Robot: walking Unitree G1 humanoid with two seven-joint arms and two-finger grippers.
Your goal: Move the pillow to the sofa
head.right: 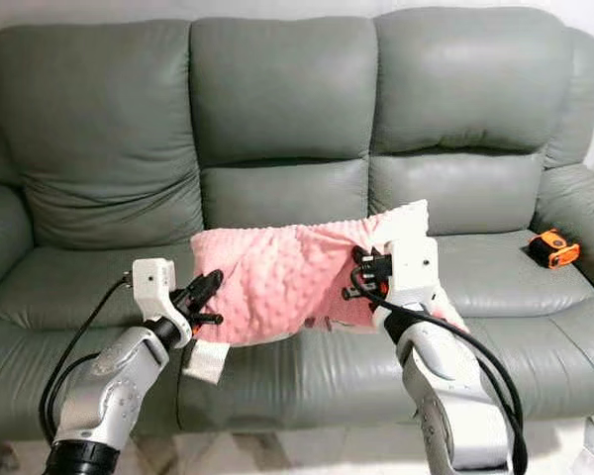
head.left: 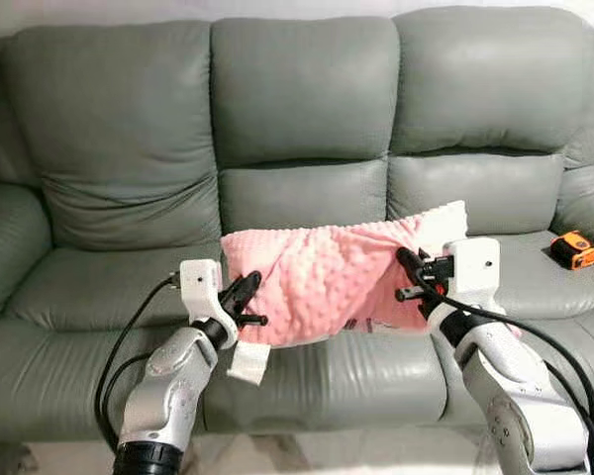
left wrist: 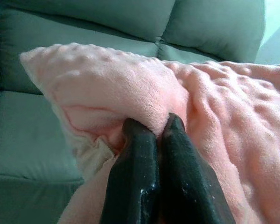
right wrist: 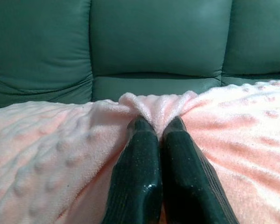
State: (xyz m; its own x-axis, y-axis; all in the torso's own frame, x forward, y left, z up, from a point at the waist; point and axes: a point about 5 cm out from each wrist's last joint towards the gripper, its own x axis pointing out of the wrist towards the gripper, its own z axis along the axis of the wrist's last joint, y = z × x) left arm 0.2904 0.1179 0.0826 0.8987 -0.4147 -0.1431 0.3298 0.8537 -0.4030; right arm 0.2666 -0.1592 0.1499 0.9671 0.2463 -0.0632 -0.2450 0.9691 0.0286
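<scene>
Sofa (head.left: 307, 109): three-seat, grey-green leather-like upholstery, smooth with soft creases. It spans the whole width of the head views; the armrests are cut off at both frame edges and the base meets a strip of floor seen near the lower edge. Three puffed back cushions are seen across the upper half, and seat cushions across the lower half.

Pillow (head.left: 327, 277): pink, plush, covered in small raised dots, roughly rectangular and sagging. It is placed at the centre of the frame, in front of the middle seat cushion, and held at both ends. Whether its underside touches the seat cannot be told. A white corner is raised at its upper right; a pale tag or flap (head.left: 248, 362) hangs below its lower left edge, its attachment hidden.

Right arm: silver, with black cable, seen at lower right, its lower part cut off by the frame edge. The right gripper (head.left: 408, 275) is clamped on the pillow's right end; in the right wrist view the two black fingers (right wrist: 137, 172) are pressed together with a fold of pink fabric pinched at the tips.

Left arm: silver, seen at lower left, likewise cut off. The left gripper (head.left: 246, 295) is closed on the pillow's left end; the fingers (left wrist: 135, 172) are seen pinching plush.

Small orange and black object (head.left: 576, 248): lying on the right seat cushion, at mid right of the frame; it is too small to identify.
</scene>
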